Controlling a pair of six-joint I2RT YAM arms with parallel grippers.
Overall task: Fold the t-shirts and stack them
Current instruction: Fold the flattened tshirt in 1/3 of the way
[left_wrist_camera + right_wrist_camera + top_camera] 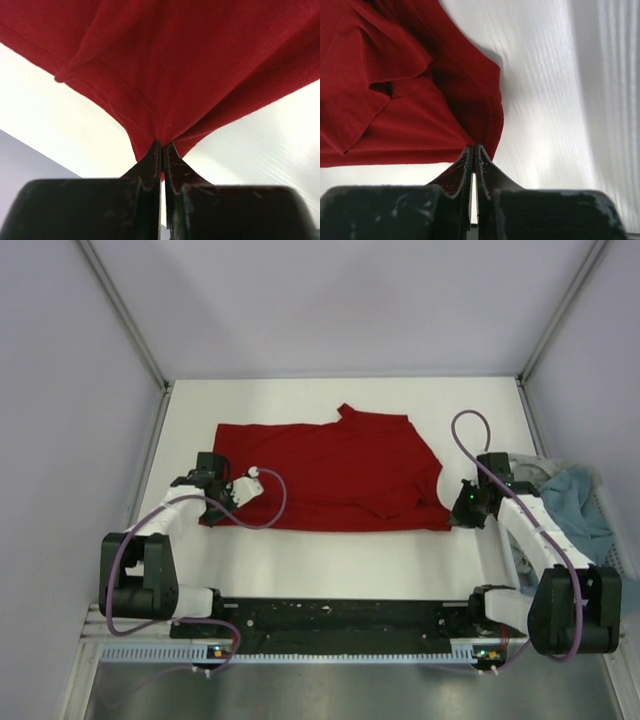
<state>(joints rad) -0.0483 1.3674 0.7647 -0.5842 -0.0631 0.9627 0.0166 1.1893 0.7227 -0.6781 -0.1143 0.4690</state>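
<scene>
Item under handling: the red t-shirt [330, 475], lying spread on the white surface [330, 560], its long side running left to right between the two arms.
Lay of the cloth: mostly flat; a flap of cloth juts out at the far edge, and on the right side a layer is doubled over on itself, with loose folds visible in the right wrist view.
Left pincer [162, 145]: clenched on the near left corner of the red t-shirt; a stitched edge gathers into a point between the jaws.
Right pincer [472, 147]: clenched on the near right corner, with the cloth puckered where it enters the jaws.
Reason for the hold (judgement): both near corners are taken at once so that the near edge can be pulled evenly towards the robot to straighten the cloth, then let go, instead of one side dragging.
Height: both corners appear low, at or just above the surface; the rest of the cloth rests flat.
Other stock: the teal-blue t-shirt [580, 505] and the light grey t-shirt [535, 472] lie bunched together at the right side, beyond the right arm, apart from the red one and unfolded.
Progress (judgement): early; no folded stack is visible.
Risk (judgement): thin pinches at the corner tips may slip if the pull is uneven, and the doubled right layer may shift and spoil the fold.
</scene>
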